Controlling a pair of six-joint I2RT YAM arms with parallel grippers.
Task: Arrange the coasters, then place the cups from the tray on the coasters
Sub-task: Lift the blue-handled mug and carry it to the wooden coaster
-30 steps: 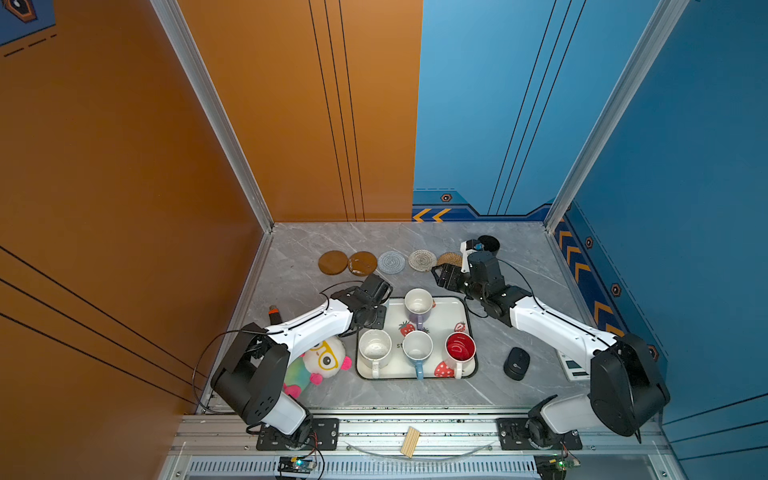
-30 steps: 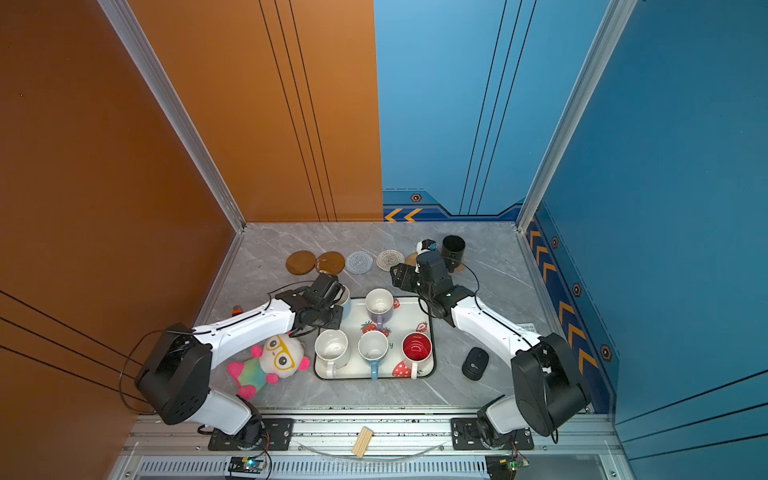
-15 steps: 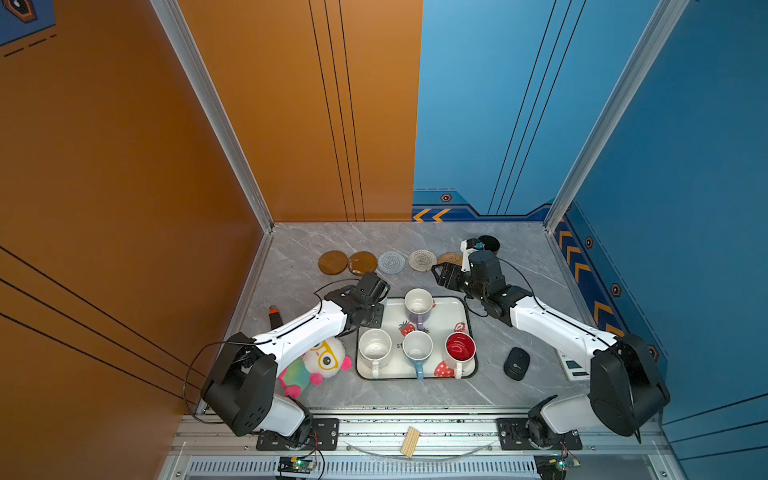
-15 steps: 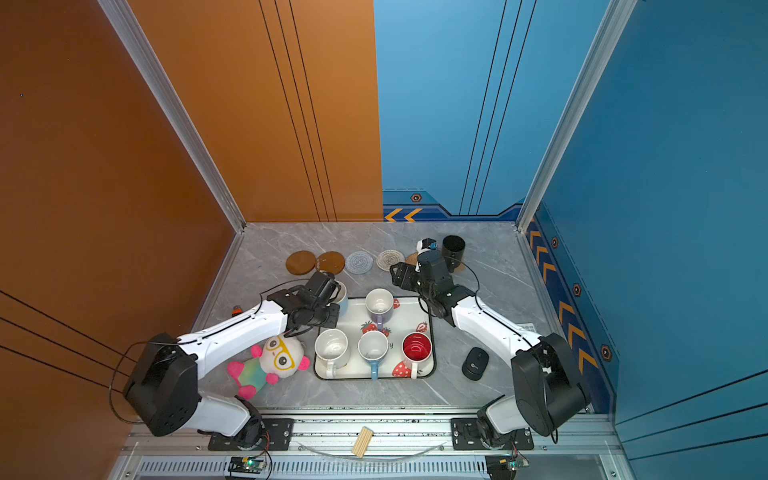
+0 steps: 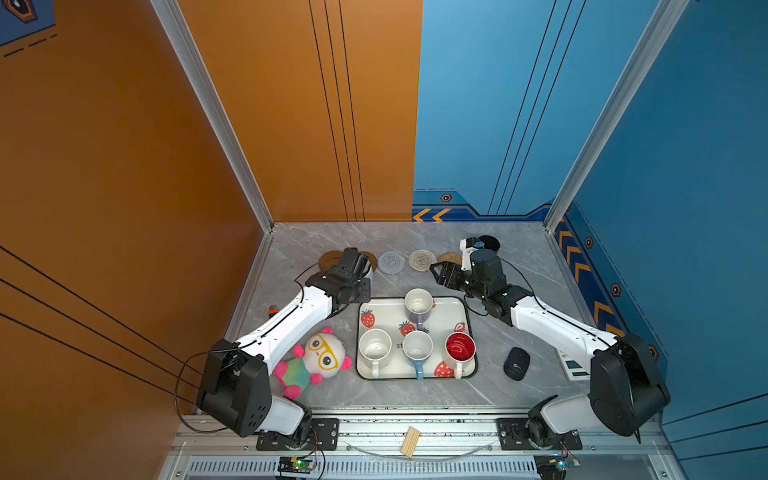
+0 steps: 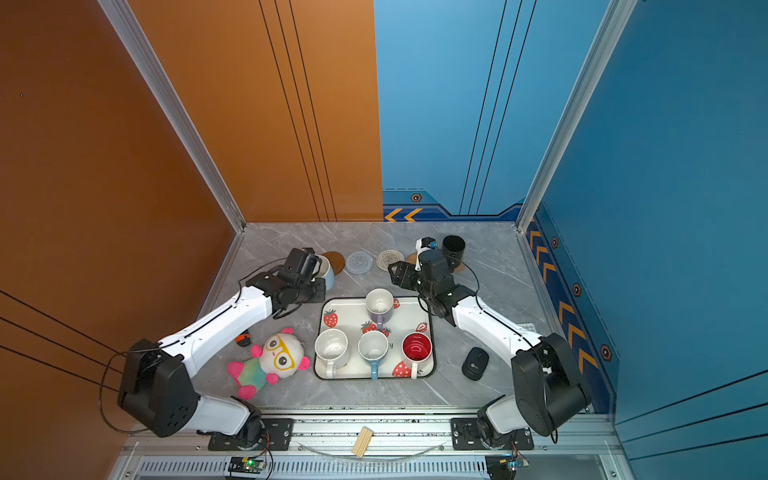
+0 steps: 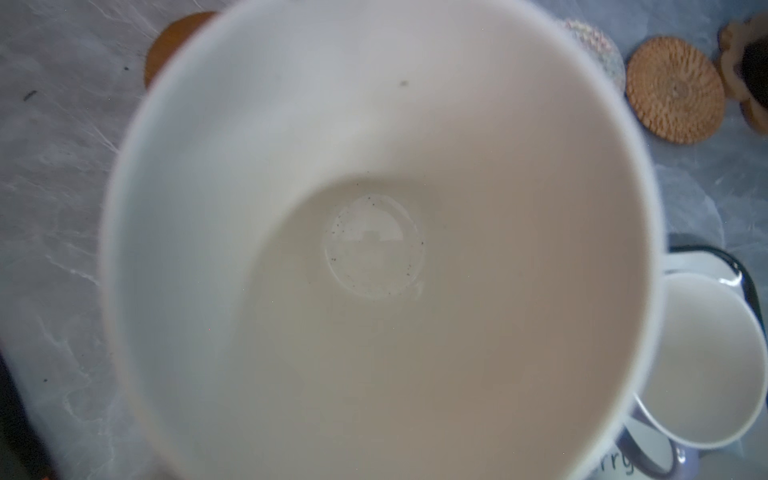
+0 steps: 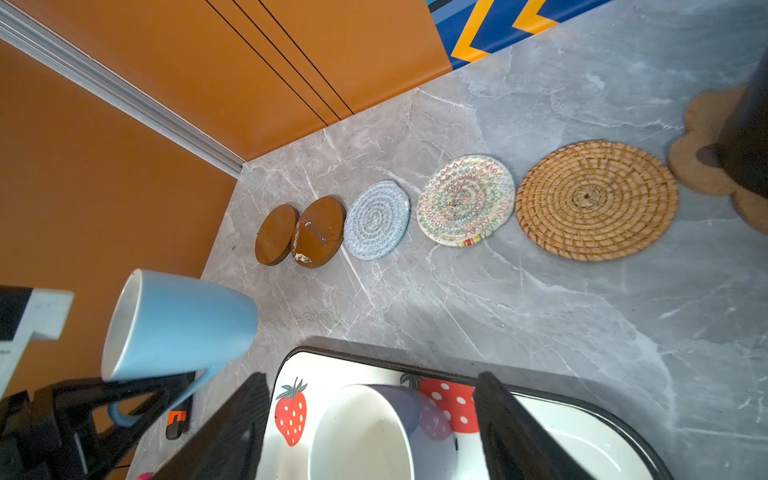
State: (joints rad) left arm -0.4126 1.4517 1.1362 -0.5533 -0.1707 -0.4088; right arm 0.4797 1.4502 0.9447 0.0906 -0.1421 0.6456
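**Blue mug leaves the tray for the brown discs**

Over the last second the left fingers [image 8: 137, 395], clamped nearly shut on the handle of the blue mug [image 8: 183, 324], have carried it from the tray's [image 5: 390, 307] back left corner toward the desk's [image 8: 498, 311] back left corner. It hangs tilted, clear of the desk, near the brown discs [image 8: 320, 230]. Setting it down looks to be the next step.

The right fingers [image 8: 232, 424] have stayed put. They are spread wide in the air, above and behind the lavender mug [image 8: 361, 436] on the tray and grip nothing. Four mugs remain there. The black mug [image 6: 453, 247] already stands on the paw mat [image 8: 702, 145].

The discs are hard and glossy, one scuffed white. The grey mat [image 8: 376, 220] and cream mat [image 8: 465, 199] are coiled cord, and the rattan mat [image 8: 596, 199] is a coarser weave. The mugs are smooth and glazed.
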